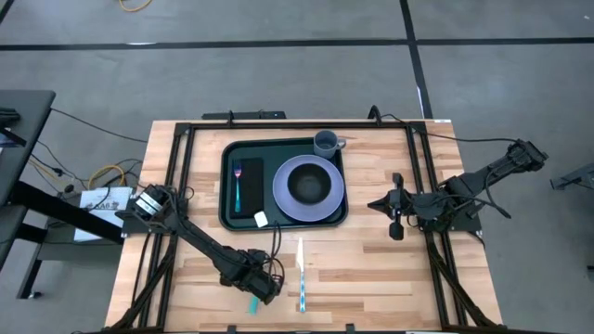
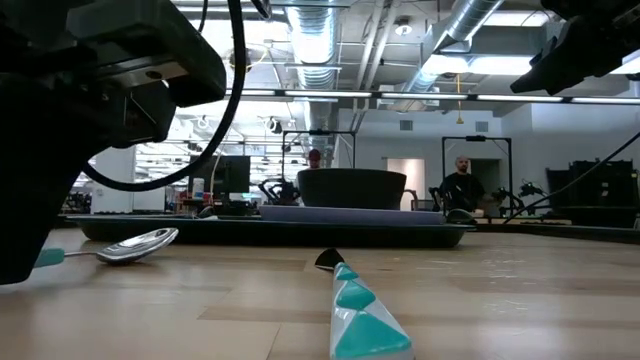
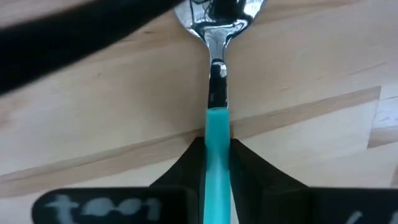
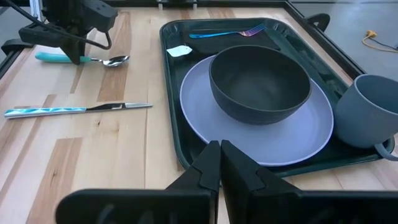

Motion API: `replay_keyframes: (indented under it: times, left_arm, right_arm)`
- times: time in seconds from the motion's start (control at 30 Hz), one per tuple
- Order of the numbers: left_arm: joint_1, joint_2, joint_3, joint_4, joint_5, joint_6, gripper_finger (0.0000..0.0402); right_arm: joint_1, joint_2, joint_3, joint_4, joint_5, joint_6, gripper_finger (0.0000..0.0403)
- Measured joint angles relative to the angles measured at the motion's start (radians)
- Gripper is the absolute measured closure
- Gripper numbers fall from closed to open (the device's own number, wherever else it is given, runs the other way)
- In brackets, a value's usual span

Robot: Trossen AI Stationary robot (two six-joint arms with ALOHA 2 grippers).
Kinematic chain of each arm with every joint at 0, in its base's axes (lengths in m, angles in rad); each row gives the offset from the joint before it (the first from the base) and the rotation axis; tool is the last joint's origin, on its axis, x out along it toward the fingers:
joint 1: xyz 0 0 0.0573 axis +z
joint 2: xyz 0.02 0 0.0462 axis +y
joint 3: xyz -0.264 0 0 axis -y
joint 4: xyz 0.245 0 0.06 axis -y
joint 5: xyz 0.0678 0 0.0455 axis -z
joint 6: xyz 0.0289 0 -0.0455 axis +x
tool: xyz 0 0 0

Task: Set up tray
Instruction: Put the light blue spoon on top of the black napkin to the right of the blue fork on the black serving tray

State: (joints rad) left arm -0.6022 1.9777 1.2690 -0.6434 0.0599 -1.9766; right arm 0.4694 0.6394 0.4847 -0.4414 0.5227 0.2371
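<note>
The dark green tray (image 1: 228, 158) lies at the table's middle. It carries a lavender plate (image 1: 283, 199) with a dark bowl (image 1: 309, 184), a grey mug (image 1: 326, 143), and a teal-handled fork (image 1: 238, 184) on a black napkin (image 1: 251, 190). A teal-handled knife (image 1: 301, 275) lies on the wood near the tray's near side. My left gripper (image 1: 263, 283) is near the table's near edge, shut on a teal-handled spoon (image 3: 217, 81). My right gripper (image 1: 397, 211) is shut and hovers to the right of the tray. My left gripper pinches the spoon's teal handle (image 3: 217, 127) between its two fingers (image 3: 186, 168), close to where the metal neck begins. It comes from above, pointing nearly straight down. The spoon lies about level, bowl (image 4: 115, 61) toward the tray, handle end (image 1: 252, 304) toward the near edge. Whether it rests on the wood, I cannot tell.
Black frame rails (image 1: 181, 176) run along the table's left, right and far sides. Bare wood lies between the knife and the right rail. Beyond the table the low view shows a room with people standing far off (image 2: 462, 185).
</note>
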Motion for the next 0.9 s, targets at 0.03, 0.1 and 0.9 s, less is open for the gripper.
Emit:
replay_keyframes:
  times: [0.03, 0.1, 0.9]
  left_arm:
    - [-0.002, -0.011, 0.0, 0.0, -0.015, -0.009, 0.0372]
    - [-0.014, -0.039, -0.006, -0.013, -0.091, -0.058, 0.0372]
    - [0.434, -0.826, -0.418, -0.215, -0.454, 0.238, 0.0372]
  right_arm:
    - [0.0, 0.0, 0.0, 0.0, 0.0, 0.0, 0.0398]
    - [0.0, 0.0, 0.0, 0.0, 0.0, 0.0, 0.0398]
    - [-0.001, 0.001, 0.0, -0.004, 0.002, 0.001, 0.0398]
